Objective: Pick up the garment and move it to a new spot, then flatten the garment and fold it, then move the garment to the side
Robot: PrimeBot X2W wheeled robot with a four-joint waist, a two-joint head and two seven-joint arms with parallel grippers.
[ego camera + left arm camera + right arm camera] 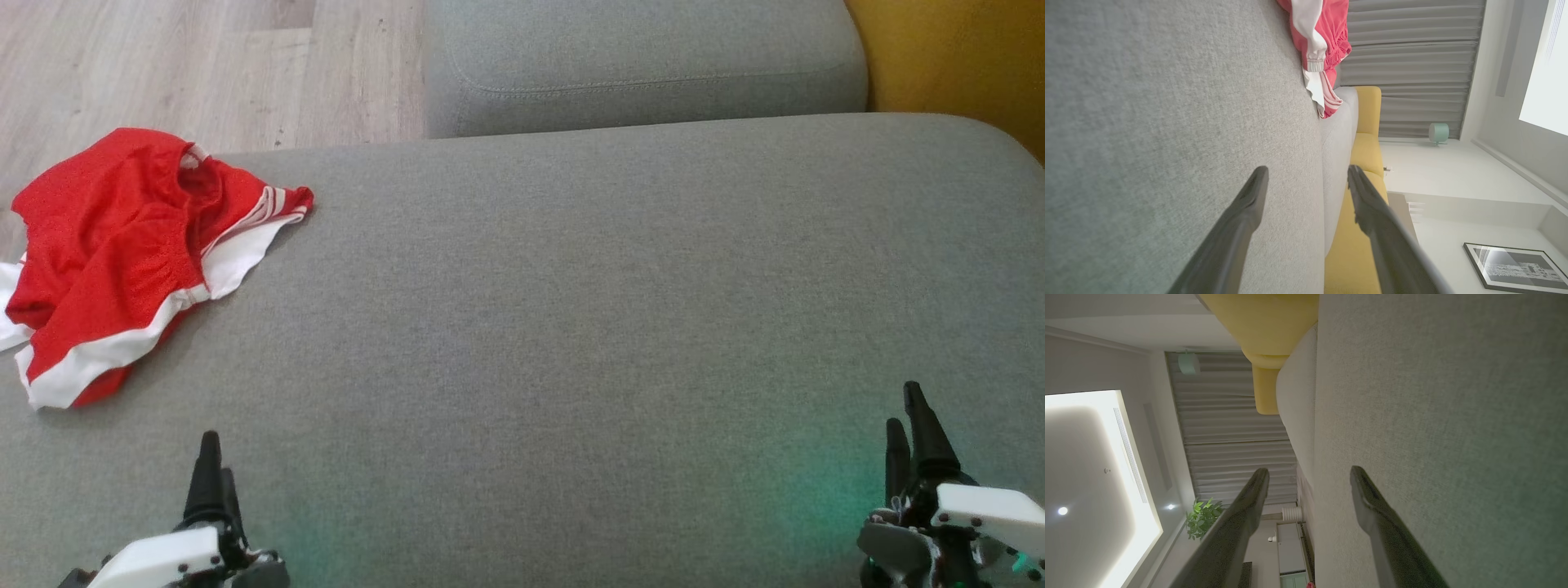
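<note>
Head view: a broad grey fabric sofa seat point(571, 327) carries a crumpled red garment with white trim point(122, 245) at ten o'clock, by its edge. The left gripper point(217, 457) at seven o'clock and right gripper point(903, 406) at five o'clock hang empty, fingers spread wide.

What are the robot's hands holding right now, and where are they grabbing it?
Nothing. The left gripper and the right gripper are both open and empty. The red garment lies untouched on the grey cushion, off to the left.
</note>
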